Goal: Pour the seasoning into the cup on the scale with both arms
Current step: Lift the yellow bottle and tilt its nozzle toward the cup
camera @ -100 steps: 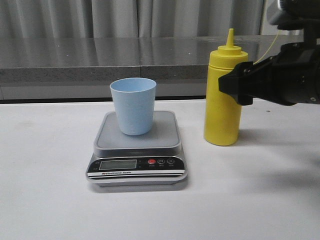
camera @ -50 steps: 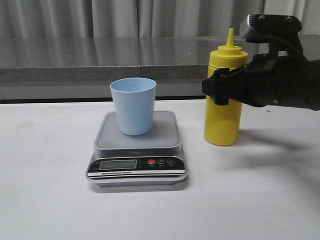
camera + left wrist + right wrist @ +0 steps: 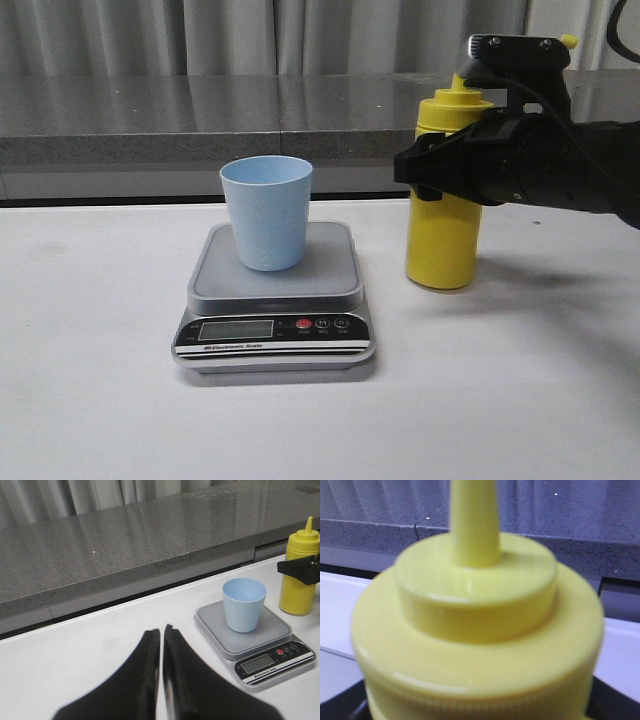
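The yellow seasoning bottle point(image 3: 443, 240) stands on the table, to the right of the scale point(image 3: 330, 265). The pale blue cup point(image 3: 266, 212) stands upright on the scale's platform. My right gripper point(image 3: 420, 170) reaches in from the right at the bottle's shoulder, with one finger on each side of it. The bottle's top fills the right wrist view point(image 3: 475, 630), with dark fingers point(image 3: 350, 707) at the corners. Its small cap point(image 3: 570, 41) shows above the arm. My left gripper point(image 3: 161, 630) is shut and empty, over the table left of the scale point(image 3: 272, 630) and cup point(image 3: 243, 604).
A grey stone counter point(image 3: 200, 120) with curtains behind it runs along the back of the white table point(image 3: 100, 400). The scale's black panel with display and red button point(image 3: 303, 324) faces the front edge.
My right arm has moved left, and its fingers now straddle the bottle's upper part. The bottle, cup and scale stand where they were.
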{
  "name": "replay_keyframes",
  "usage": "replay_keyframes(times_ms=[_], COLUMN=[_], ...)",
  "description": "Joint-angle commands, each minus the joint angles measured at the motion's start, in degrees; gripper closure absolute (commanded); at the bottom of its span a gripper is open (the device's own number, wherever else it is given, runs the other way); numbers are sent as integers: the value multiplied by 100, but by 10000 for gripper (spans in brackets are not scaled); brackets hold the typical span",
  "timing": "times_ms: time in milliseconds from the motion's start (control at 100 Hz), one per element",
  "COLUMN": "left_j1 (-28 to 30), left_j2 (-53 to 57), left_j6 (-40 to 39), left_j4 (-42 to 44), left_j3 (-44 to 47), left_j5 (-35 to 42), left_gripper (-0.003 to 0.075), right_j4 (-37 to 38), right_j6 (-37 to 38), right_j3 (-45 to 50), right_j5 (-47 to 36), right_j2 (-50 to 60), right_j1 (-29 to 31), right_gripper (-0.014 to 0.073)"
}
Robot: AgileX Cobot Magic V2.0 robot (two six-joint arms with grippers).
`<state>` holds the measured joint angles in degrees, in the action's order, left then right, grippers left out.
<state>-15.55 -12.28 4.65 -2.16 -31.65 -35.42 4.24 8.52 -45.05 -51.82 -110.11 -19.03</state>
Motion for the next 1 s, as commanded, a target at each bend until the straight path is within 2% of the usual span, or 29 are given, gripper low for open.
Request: replay_keyframes(times_ms=[0,130,300,510,710,880,990], left_j1=[12,12,12,12,12,12,12], left_j2=[-57,-57,-57,-57,-57,-57,-57], left_j6=[-56,-56,-56,-56,-56,-56,-56], left_j4=[-18,-18,-18,-18,-18,-18,-18], left_j3=[-148,-148,-148,-148,-148,-148,-148], left_j5=[419,419,419,419,419,419,419], left_gripper=[710,710,710,710,710,710,710], right_j4=[-8,-8,-21,73,926,1740,2599], right_j6=[5,0,-139,-1228,-2121,-2182,-2182], right_j3=[-150,-150,-181,-605,-1129,-1555,-1949], right_j5=[-438,-461,-423,791,1817,2560,3353], right_j2=[240,240,330,733,932,937,937], right_j1=[-5,-5,-5,-5,-18,-38,-102], right_gripper=[422,520,527,527,527,527,527])
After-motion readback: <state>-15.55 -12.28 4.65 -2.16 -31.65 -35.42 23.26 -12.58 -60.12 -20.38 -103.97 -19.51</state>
